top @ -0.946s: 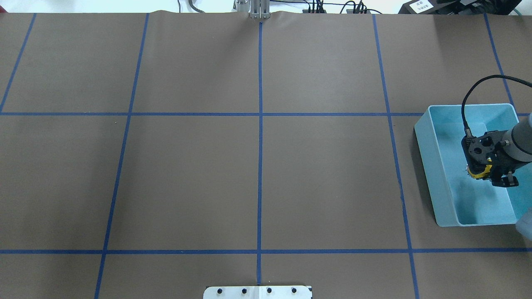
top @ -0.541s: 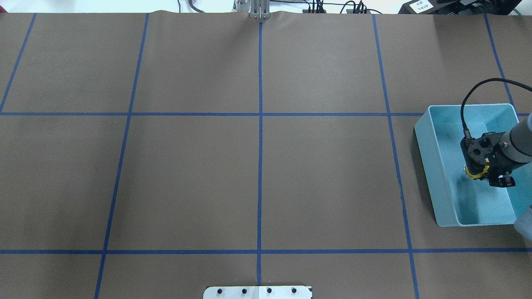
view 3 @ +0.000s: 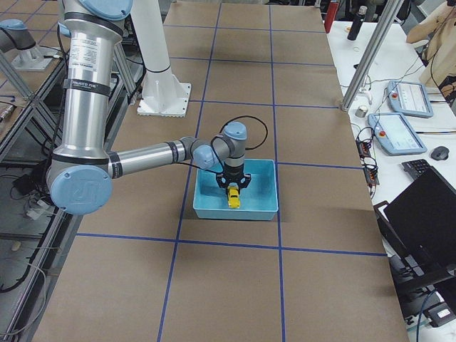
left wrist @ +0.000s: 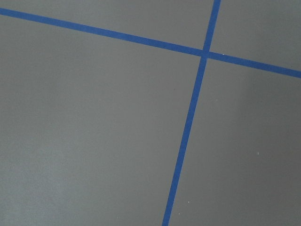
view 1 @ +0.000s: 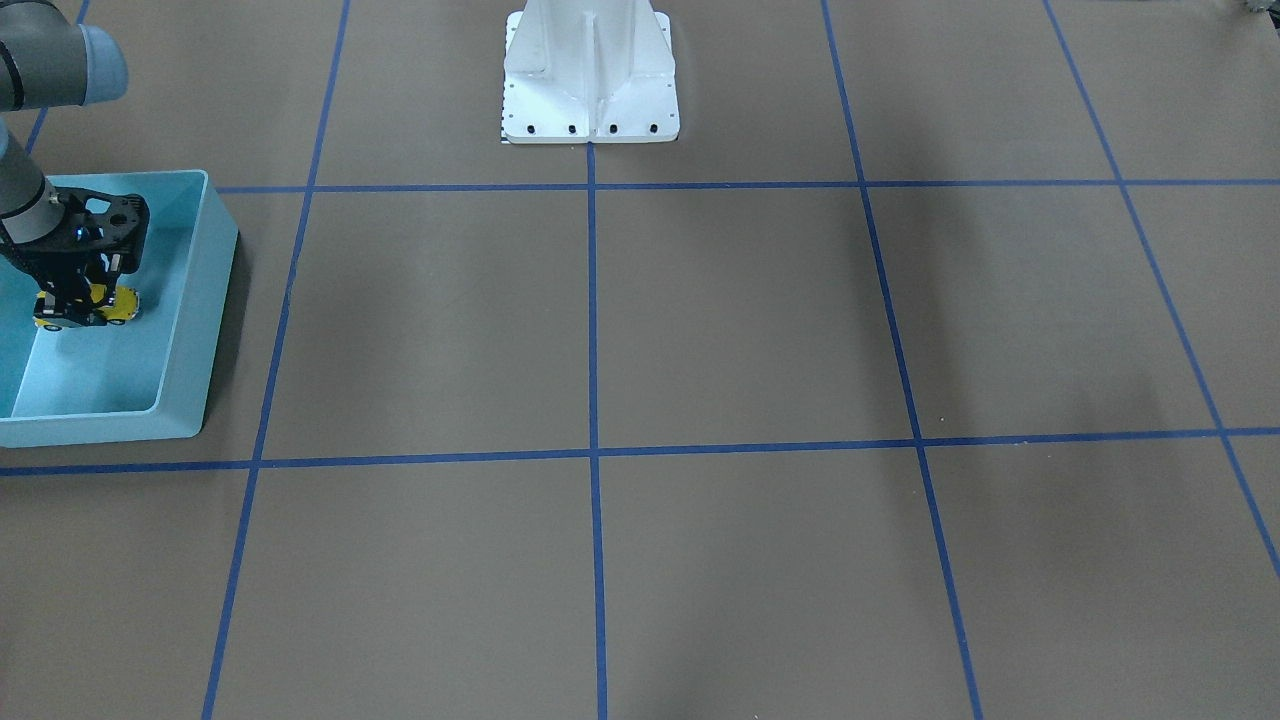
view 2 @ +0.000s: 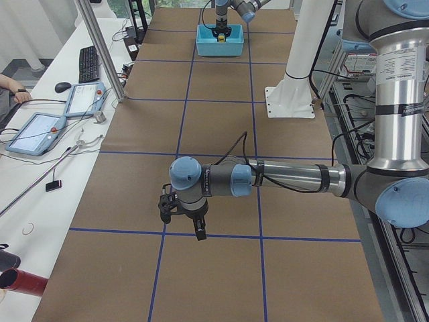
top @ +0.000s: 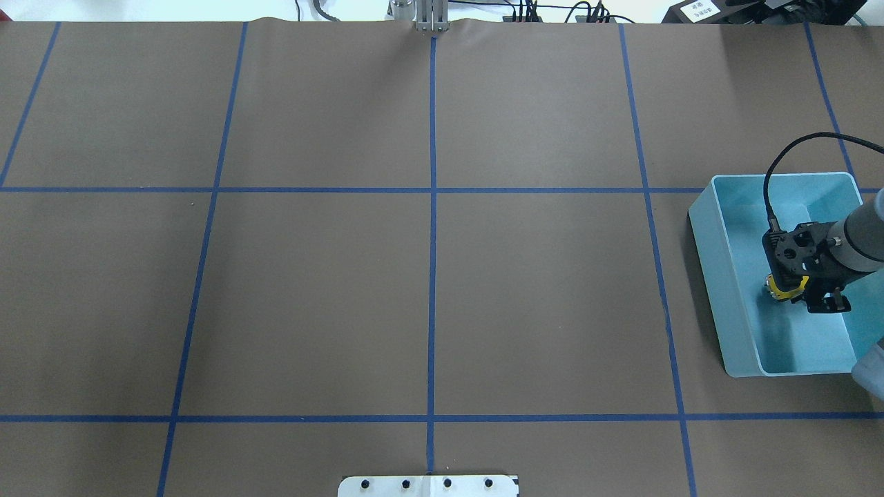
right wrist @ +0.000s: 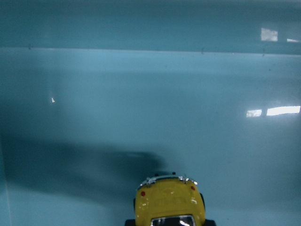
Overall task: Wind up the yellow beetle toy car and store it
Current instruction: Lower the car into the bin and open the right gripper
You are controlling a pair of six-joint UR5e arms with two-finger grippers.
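Observation:
The yellow beetle toy car (view 1: 90,306) (top: 781,289) (view 3: 233,197) is inside the light blue bin (view 1: 205,290) (top: 711,276) (view 3: 214,212), low over its floor. My right gripper (view 1: 78,308) (top: 801,295) reaches down into the bin and is shut on the car. In the right wrist view the car's rounded yellow end (right wrist: 169,203) shows at the bottom centre, over its own shadow on the blue floor. My left gripper (view 2: 182,223) hangs over bare brown table, far from the bin. It shows only in the exterior left view, and it is wide open.
Brown paper with a blue tape grid (top: 432,207) covers the table. The white arm base (view 1: 590,80) stands at the robot's edge. The bin sits near the table's end on the robot's right. Tablets and a keyboard lie on side desks (view 2: 40,131).
The right gripper has sunk a little deeper into the bin with the car. The left arm is not in the earlier frames.

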